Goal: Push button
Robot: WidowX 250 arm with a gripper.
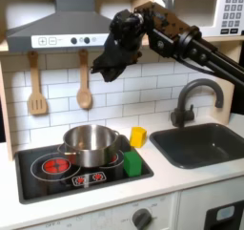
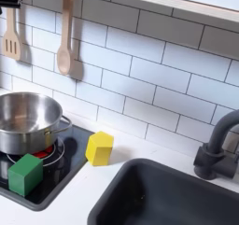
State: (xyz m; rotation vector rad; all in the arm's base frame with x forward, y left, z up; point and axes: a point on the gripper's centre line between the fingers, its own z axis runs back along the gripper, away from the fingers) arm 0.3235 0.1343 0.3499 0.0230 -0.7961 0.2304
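Small dark buttons (image 1: 71, 40) sit in a row on the front of the grey range hood (image 1: 52, 24) in the first exterior view. My black gripper (image 1: 103, 62) hangs just right of and below that row, in front of the white tile wall, on an arm reaching in from the upper right. Its fingers point down and to the left. They blur into one dark shape, so the gap between them is unclear. Nothing is visibly held.
A steel pot (image 1: 89, 143) stands on the stove (image 1: 38, 177), with a green block (image 1: 132, 162) and a yellow block (image 2: 99, 147) beside it. A wooden spoon (image 1: 84, 81) and spatula (image 1: 36, 86) hang on the wall. The sink (image 1: 205, 143), faucet (image 2: 219, 149) and microwave keypad (image 1: 232, 19) are at the first exterior view's right.
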